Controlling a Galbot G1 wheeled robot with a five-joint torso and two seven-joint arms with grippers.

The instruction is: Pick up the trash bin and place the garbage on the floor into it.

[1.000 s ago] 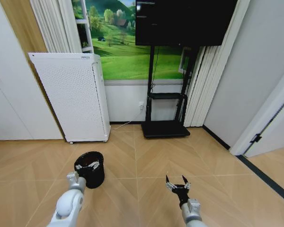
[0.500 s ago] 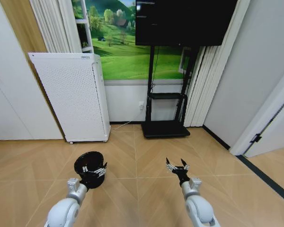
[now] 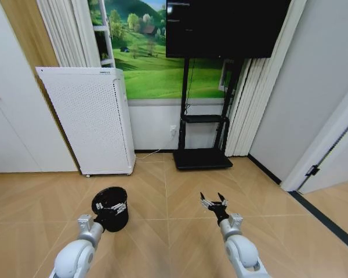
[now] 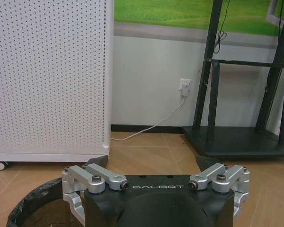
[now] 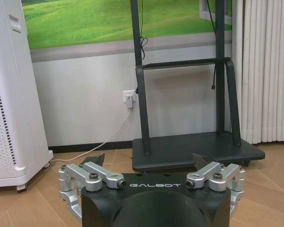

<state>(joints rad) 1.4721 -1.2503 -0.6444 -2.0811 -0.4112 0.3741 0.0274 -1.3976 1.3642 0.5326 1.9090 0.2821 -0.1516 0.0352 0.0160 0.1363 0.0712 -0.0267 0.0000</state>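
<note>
Trash bin (image 3: 110, 207) upright on floor, below and to the left of left gripper (image 3: 113, 208), jaws spread at rim, nothing held. Right gripper (image 3: 214, 202) open, empty, well apart.

white perforated appliance (image 3: 90, 119) by wall | TV stand (image 3: 202, 155) right | landscape mural (image 3: 156, 63) behind

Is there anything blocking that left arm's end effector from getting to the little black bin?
Nothing visible does. The left end effector is open and already at the rim of the trash bin, with bare wooden floor around it. The white appliance stands farther back by the wall.
</note>
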